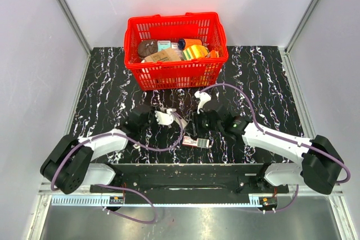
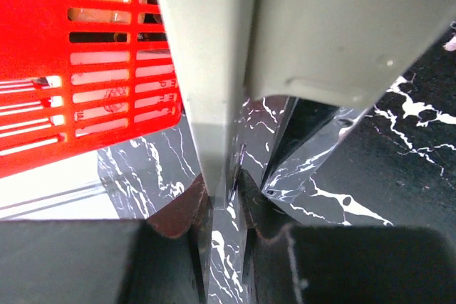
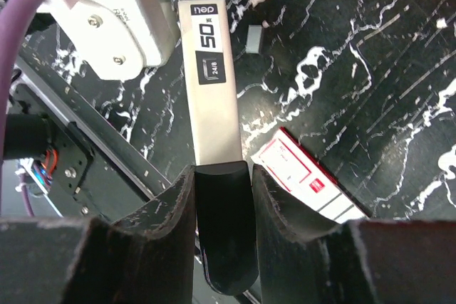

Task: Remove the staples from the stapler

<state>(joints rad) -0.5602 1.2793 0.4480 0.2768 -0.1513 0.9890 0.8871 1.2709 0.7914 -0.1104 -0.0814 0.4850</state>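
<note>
The off-white stapler (image 3: 211,97), marked "50", is held in the air between my two grippers. My right gripper (image 3: 223,176) is shut on its black rear end. My left gripper (image 2: 224,201) is shut on a thin off-white part of the stapler (image 2: 206,97) at the other end. In the top view the left gripper (image 1: 167,117) and the right gripper (image 1: 198,121) face each other over the middle of the table. A small grey piece (image 3: 254,39), which may be the staples, lies on the table beside the stapler.
A small red-and-white box (image 3: 306,176) lies on the black marble table just right of the right fingers; it also shows in the top view (image 1: 197,141). A red basket (image 1: 177,74) full of goods stands at the back, close behind the grippers.
</note>
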